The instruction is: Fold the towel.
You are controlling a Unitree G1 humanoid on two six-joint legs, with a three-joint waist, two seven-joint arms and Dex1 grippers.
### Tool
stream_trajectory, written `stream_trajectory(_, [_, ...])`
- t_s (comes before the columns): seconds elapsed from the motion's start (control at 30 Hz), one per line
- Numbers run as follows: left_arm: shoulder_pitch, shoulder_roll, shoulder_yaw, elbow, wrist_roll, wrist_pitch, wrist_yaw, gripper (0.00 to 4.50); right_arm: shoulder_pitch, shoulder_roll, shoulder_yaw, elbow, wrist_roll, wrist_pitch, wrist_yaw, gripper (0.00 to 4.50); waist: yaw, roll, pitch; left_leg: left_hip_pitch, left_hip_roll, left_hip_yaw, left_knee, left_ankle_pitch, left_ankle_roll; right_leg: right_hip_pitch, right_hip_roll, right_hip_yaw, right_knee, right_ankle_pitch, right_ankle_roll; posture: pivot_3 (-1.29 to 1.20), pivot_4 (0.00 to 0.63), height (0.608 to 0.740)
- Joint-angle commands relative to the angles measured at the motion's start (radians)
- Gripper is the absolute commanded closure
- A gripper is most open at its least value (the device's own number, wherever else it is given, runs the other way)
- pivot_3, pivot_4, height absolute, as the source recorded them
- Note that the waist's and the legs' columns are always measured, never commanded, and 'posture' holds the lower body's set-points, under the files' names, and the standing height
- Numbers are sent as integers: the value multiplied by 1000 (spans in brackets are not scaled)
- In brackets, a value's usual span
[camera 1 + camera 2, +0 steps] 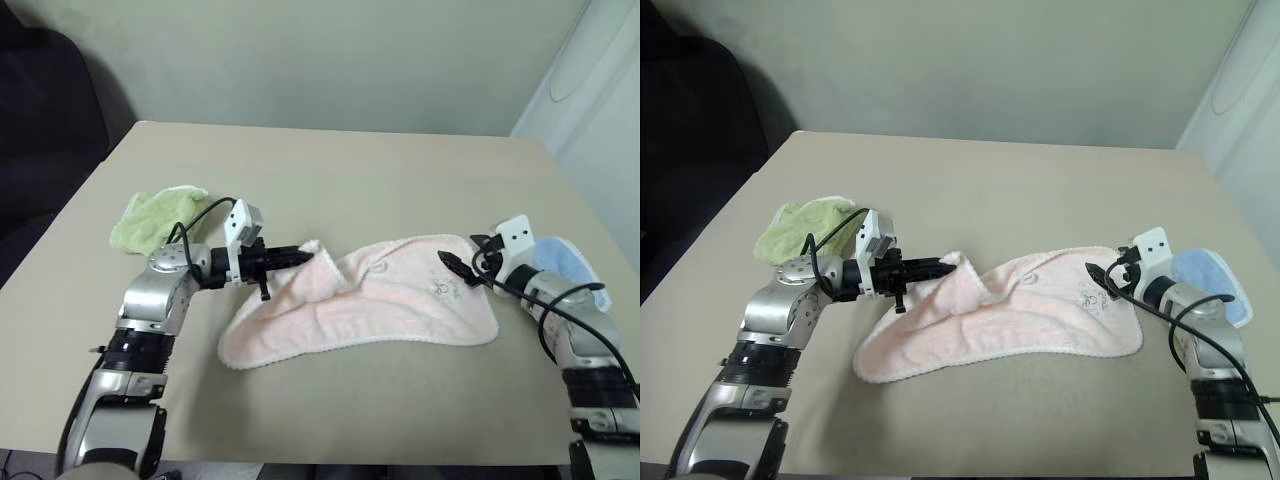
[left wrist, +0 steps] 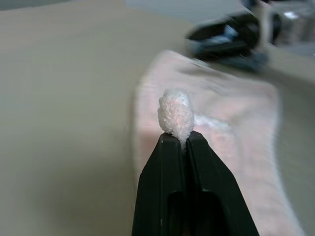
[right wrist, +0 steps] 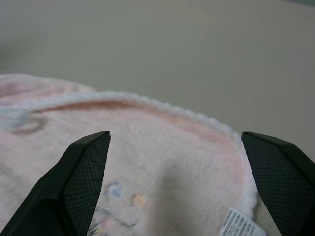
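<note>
- Left gripper [image 2: 181, 139]: fingers pinched tight on a lifted corner of the towel [image 1: 400, 300].
- Right gripper [image 3: 174, 140]: fingers spread wide, holding nothing, poised over the towel's right end near its white label [image 3: 241, 223].
- Green cloth [image 1: 155, 215] lies behind the left arm; blue cloth [image 1: 1210, 280] lies under the right wrist.
- Towel lies rumpled on the table [image 1: 350, 170] between both grippers.

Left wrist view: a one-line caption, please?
Left gripper shut on a pinched tuft of the pink towel.
</note>
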Motion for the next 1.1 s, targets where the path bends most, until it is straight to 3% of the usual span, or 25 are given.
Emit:
stream_trajectory(0.03, [-7,-11,99,-5,-56,43,75,4452,-86,-9,-1,163,-46,-72,15,0,0,-1,0,0,0,0,0,0,0,0,0,0,0,1,0,0,150,740])
stream_trajectory(0.33, [59,-18,246,-43,-135,83,199,4452,-223,6,7,472,-96,-163,67,0,3,-1,1,2,0,0,-1,0,-2,0,0,-1,0,2,-2,0,150,740])
stream_trajectory(0.53, [67,-21,254,-30,-116,75,254,4452,-282,33,12,601,-119,-233,79,0,4,-1,1,2,0,0,-1,-1,-5,0,0,0,0,4,-4,0,150,740])
stream_trajectory(0.63, [68,-23,247,-32,-115,72,264,4500,-299,44,-2,635,-117,-261,75,598,5,-1,1,2,0,0,-2,-1,-4,0,0,-1,0,4,-4,0,150,740])
stream_trajectory(1.0, [79,-23,224,-35,-103,67,268,4500,-246,32,-64,514,-69,-234,96,4464,6,-1,2,2,0,0,-2,-3,-9,0,0,-1,0,4,-5,0,150,740])
stream_trajectory(1.1, [79,-26,227,-31,-106,72,276,4500,-212,28,-85,424,-48,-203,90,4464,6,-1,2,2,0,0,-2,-3,-9,0,0,-1,-1,4,-6,0,150,740])
